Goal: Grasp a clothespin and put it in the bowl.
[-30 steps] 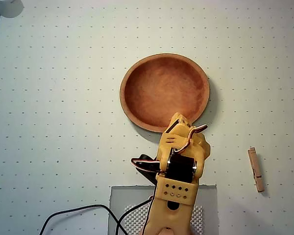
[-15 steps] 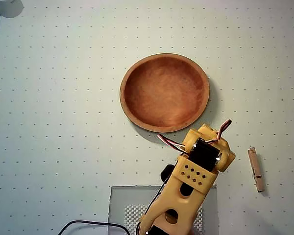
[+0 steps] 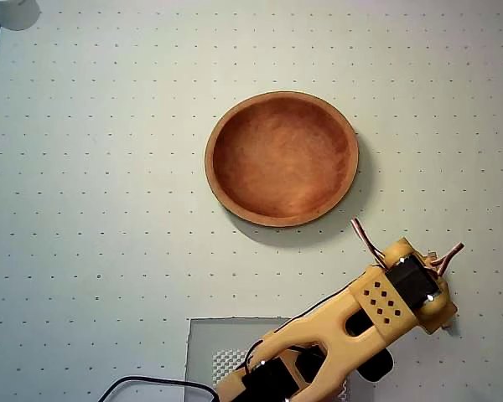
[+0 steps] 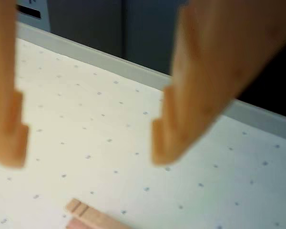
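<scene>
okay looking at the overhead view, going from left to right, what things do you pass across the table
Black cable at the bottom edge → grey square base plate → round reddish-brown wooden bowl, empty → orange plastic robot arm, reaching lower right of the bowl. The clothespin is not visible in this view.

Finding no readable text, label, brand or number anywhere; possibly a mark on the blurred grey box [image 4: 32, 10] beyond the tabletop's far edge.
</scene>
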{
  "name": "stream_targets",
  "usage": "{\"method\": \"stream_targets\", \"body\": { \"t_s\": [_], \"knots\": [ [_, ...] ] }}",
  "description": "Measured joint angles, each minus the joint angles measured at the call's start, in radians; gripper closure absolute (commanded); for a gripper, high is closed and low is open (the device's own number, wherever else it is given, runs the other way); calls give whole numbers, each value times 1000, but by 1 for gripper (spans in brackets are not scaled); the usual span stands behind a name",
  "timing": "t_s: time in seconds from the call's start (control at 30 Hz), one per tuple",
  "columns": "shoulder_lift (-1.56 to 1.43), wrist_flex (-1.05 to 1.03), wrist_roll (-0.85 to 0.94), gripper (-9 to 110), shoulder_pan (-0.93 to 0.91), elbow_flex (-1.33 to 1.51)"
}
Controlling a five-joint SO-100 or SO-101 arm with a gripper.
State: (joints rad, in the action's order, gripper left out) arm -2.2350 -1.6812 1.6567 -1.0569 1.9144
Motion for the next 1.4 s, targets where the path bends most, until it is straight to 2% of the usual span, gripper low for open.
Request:
{"method": "stream_targets", "body": {
  "t_s": [0.3, 0.67, 0.97, 1.4],
  "knots": [
    [150, 3, 91, 85, -181, -2],
    [222, 9, 100, 85, -232, -2],
    [222, 32, 100, 85, -147, -2],
    [402, 439, 100, 85, 52, -15]
  ]
}}
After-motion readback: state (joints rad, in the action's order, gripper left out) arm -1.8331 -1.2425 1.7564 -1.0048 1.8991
